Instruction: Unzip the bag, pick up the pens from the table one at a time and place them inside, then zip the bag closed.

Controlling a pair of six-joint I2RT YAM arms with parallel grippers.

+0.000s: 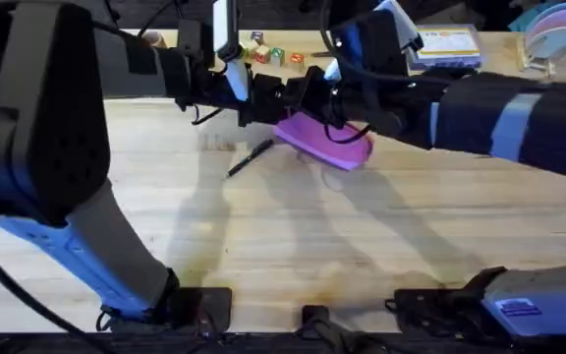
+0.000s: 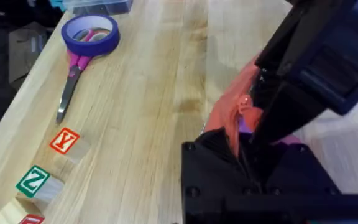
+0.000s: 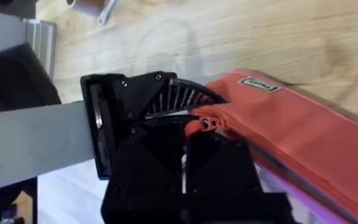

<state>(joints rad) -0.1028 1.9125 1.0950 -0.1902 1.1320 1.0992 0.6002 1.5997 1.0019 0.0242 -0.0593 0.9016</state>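
Observation:
The pink bag lies at the far middle of the table, and both arms meet at its left end. In the left wrist view my left gripper is shut on the bag's fabric. My right gripper is closed at the bag's end, at the small zipper pull. From overhead, the left gripper and right gripper sit side by side over the bag. One black pen lies on the wood just left of the bag.
Pink-handled scissors lie beside a blue tape roll, with letter blocks nearby along the table's far edge. Blocks, a box and stacked plates line the back. The near half of the table is bare wood.

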